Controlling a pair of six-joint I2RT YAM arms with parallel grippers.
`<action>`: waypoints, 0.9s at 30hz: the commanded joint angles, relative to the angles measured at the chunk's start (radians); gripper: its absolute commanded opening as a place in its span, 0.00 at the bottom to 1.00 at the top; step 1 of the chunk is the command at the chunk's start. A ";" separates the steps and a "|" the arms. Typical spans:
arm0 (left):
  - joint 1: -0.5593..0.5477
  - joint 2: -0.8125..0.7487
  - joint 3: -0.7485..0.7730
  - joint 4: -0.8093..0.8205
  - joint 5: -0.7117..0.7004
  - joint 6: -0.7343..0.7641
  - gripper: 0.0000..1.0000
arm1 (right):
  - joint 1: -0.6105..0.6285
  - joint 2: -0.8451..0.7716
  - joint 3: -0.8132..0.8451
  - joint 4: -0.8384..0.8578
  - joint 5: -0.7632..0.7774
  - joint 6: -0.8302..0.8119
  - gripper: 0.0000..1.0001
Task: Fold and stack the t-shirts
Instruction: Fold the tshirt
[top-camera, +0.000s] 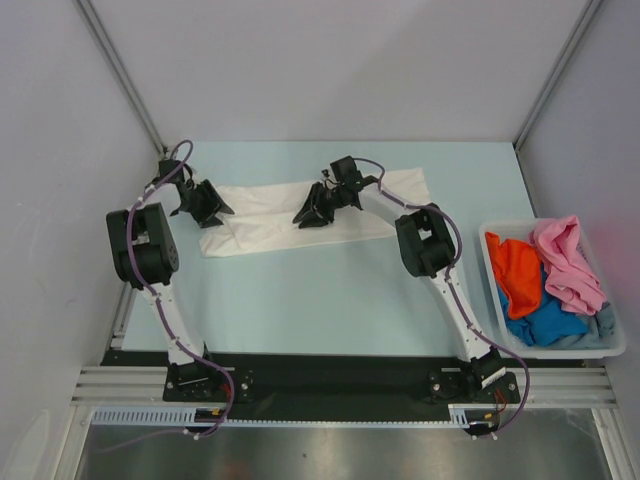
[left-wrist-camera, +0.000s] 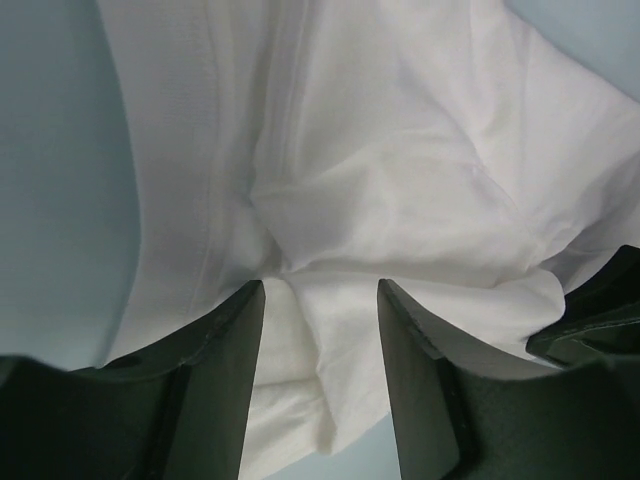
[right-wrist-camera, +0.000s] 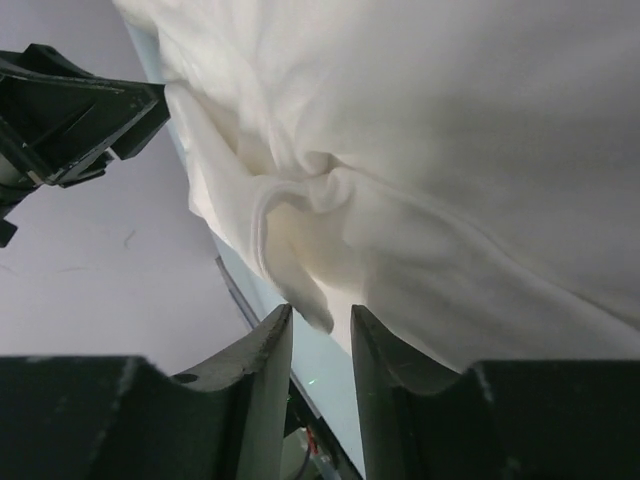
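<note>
Poising the left gripper over the left end of the white t-shirt lying along the far edge of the tabletop, fingers apart. Poising the right gripper mid-shirt, fingers narrowly apart, clamping nothing. Storing the orange t-shirt, pink t-shirt and blue t-shirt in the bin by the right edge.

A t-shirt lies spread across the table in the upper middle of the frame. The left gripper sits at its left end, the right gripper over its middle. At the frame's right edge, a bin on the table holds a heap of other t-shirts.
</note>
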 joint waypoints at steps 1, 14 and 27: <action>0.008 -0.107 -0.011 -0.030 -0.081 0.032 0.55 | -0.019 -0.013 0.090 -0.142 0.044 -0.154 0.36; -0.048 -0.263 -0.172 -0.030 0.011 -0.009 0.57 | -0.011 -0.046 0.115 -0.103 0.069 -0.234 0.54; -0.105 -0.237 -0.258 0.024 0.051 -0.020 0.51 | 0.009 -0.021 0.079 -0.034 0.044 -0.256 0.47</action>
